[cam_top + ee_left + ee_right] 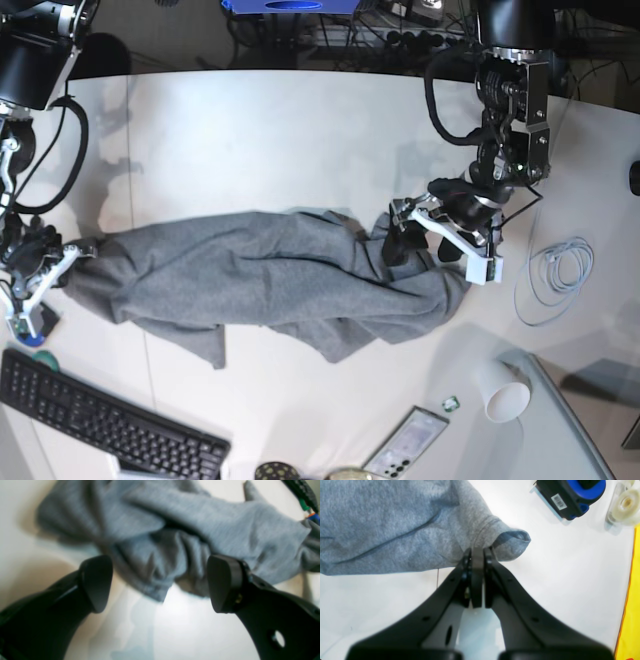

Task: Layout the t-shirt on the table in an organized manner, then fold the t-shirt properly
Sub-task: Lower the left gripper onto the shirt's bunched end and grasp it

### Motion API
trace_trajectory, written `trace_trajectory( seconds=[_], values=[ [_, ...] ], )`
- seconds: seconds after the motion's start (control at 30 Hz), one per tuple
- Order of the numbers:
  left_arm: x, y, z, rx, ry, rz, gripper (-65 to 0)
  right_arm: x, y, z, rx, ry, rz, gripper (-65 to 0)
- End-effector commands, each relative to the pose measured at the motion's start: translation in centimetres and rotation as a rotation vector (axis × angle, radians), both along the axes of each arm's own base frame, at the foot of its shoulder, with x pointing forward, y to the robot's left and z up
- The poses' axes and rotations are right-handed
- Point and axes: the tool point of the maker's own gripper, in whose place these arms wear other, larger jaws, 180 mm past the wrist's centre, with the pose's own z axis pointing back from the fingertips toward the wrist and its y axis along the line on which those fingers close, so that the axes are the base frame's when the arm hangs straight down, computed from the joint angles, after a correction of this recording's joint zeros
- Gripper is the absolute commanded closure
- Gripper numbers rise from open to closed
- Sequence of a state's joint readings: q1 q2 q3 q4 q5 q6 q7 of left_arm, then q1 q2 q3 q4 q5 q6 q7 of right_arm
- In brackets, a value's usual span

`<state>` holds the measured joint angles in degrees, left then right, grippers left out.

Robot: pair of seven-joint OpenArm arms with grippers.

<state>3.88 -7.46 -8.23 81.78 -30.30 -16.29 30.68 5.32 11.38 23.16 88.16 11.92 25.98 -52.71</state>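
The heather-grey t-shirt (260,280) lies bunched in a long wrinkled band across the white table (250,130). In the base view my right gripper (75,252) is at the band's left end. The right wrist view shows this gripper (477,555) shut on a hemmed edge of the t-shirt (382,525). My left gripper (420,240) hovers over the band's right end. In the left wrist view it (158,582) stands wide open just above crumpled folds of the t-shirt (225,530), with nothing between its fingers.
A black keyboard (100,425) lies at the front left. A paper cup (505,395), a phone (405,440) and a grey corner panel (570,430) sit front right, and a coiled white cable (555,275) lies at the right. A black-and-blue device (570,497) and a tape roll (625,505) lie near my right gripper.
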Motion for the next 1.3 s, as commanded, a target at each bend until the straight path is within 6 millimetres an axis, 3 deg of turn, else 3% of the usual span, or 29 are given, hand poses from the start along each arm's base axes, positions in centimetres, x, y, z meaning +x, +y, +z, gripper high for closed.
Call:
trace_trajectory(
  seconds=[0.0,0.2,0.4,0.47,0.6,0.83,0.93,1.0,1.13,1.17,1.27],
  values=[
    [1.6,0.4,1.4,-0.009,-0.053,0.013,-56.3,1.1,-0.7,1.7,-0.017,-0.056,0.0,-0.3],
    [3.6,1.3,1.5,-0.008,-0.053,0.033,-56.3,1.0,-0.7,1.6,-0.017,-0.053,0.0,-0.3],
    [2.9,7.4,0.1,-0.011,-0.015,0.203,-56.3,1.0,-0.6,1.4,-0.016,-0.048,0.001,-0.2],
    [3.2,8.5,0.2,-0.015,-0.016,0.232,-56.3,1.0,-0.6,1.4,-0.014,-0.047,0.0,-0.2],
    [3.4,8.4,-0.3,-0.026,-0.002,0.235,-56.3,1.1,-0.6,1.5,-0.014,-0.049,0.0,-0.2],
    [6.0,6.7,1.3,-0.07,-0.049,0.228,-56.1,1.1,-0.6,1.5,-0.014,-0.05,0.0,-0.2],
    [6.9,5.2,0.1,-0.079,-0.007,0.189,-54.8,1.1,-0.6,1.5,-0.016,-0.05,0.0,-0.2],
    [7.1,4.8,-0.6,-0.084,0.016,0.179,-44.4,1.1,-0.6,1.5,-0.016,-0.05,0.0,-0.2],
    [7.1,4.7,-0.5,-0.082,0.015,0.176,-6.4,1.0,-0.6,1.4,-0.016,-0.047,0.0,-0.2],
    [7.2,4.8,-0.2,-0.079,0.006,0.175,0.0,1.0,-0.6,1.4,-0.016,-0.047,0.0,-0.2],
    [6.9,5.5,0.9,-0.05,-0.024,0.17,0.0,0.9,-0.6,1.3,-0.016,-0.045,0.0,-0.2]
  ],
)
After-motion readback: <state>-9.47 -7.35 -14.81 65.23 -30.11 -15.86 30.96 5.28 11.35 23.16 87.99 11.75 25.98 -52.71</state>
